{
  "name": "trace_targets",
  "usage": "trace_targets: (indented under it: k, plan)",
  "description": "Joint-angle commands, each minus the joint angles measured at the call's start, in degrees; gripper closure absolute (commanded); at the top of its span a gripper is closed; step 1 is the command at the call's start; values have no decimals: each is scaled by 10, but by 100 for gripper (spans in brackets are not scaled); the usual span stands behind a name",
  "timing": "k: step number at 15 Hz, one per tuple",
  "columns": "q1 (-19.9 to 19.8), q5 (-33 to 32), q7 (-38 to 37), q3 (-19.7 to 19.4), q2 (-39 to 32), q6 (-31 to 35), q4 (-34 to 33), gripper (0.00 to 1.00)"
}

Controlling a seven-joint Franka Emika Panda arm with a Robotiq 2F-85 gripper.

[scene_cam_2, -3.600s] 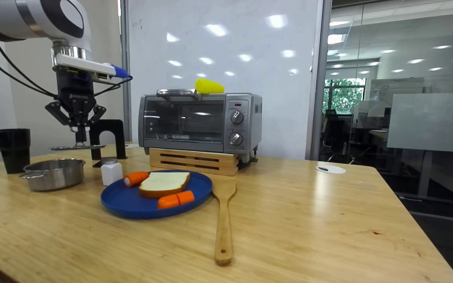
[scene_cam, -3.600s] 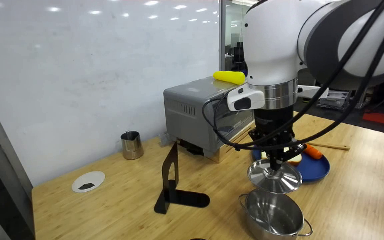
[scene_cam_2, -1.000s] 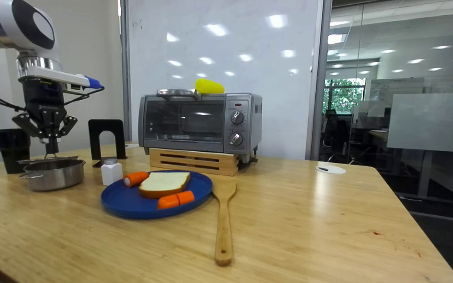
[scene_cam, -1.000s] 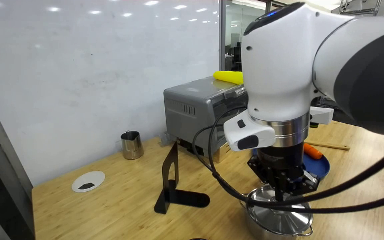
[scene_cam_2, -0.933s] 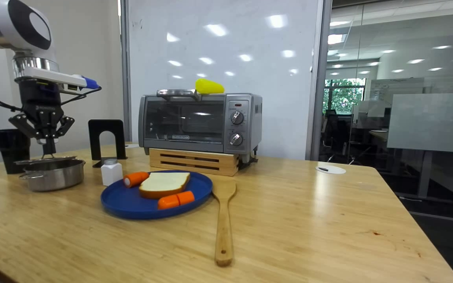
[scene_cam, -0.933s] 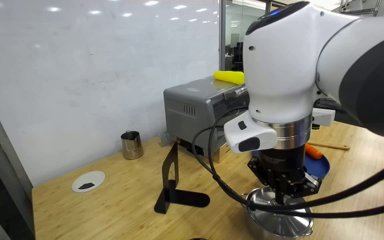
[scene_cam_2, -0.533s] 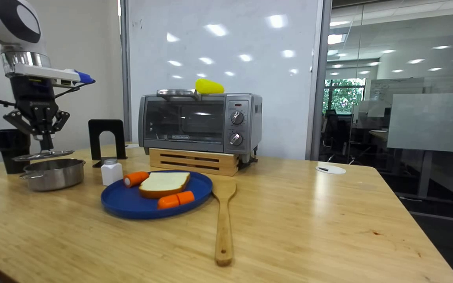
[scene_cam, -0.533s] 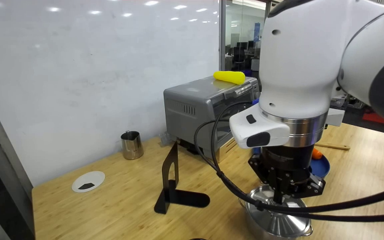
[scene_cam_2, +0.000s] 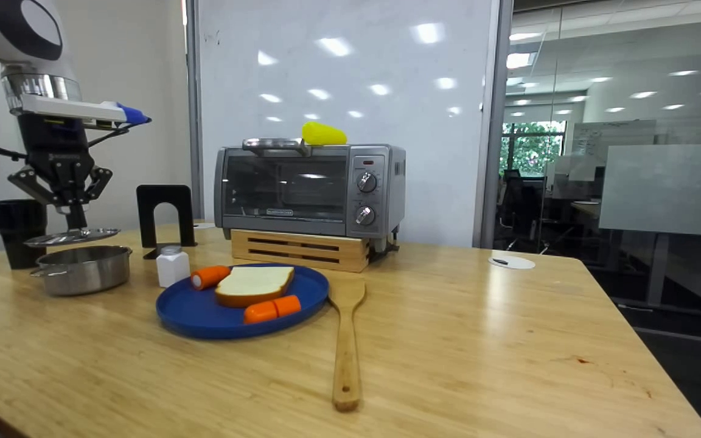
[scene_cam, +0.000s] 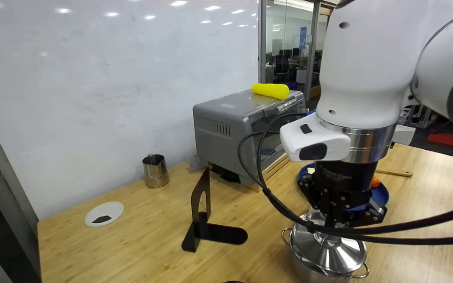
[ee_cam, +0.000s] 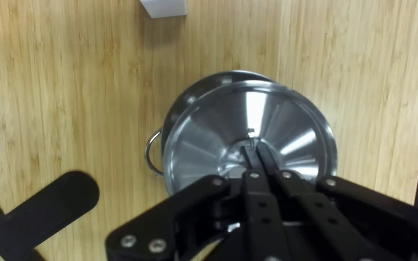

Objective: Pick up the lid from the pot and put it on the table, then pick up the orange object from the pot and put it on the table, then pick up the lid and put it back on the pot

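jointed black gripper (ee_cam: 254, 148) pinching the lid (ee_cam: 227, 125) at its centre | lid: round polished steel, tilted just above pot (scene_cam_2: 87, 272) | pot: steel, looped handles | counter (scene_cam_2: 478, 365): grained wood

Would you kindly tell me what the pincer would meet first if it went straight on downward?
Probably the pot: the lid that the pincer holds would touch its rim first, though the gap is hard to judge.
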State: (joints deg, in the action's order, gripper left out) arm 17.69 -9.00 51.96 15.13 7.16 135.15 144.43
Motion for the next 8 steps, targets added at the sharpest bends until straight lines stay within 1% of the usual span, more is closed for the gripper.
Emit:
trace_targets:
  k: [1, 8]
  plan:
    - [-2, 16, 11, -12, 3, 26, 15, 99]
    - [-7, 15, 10, -21, -18, 42, 14, 99]
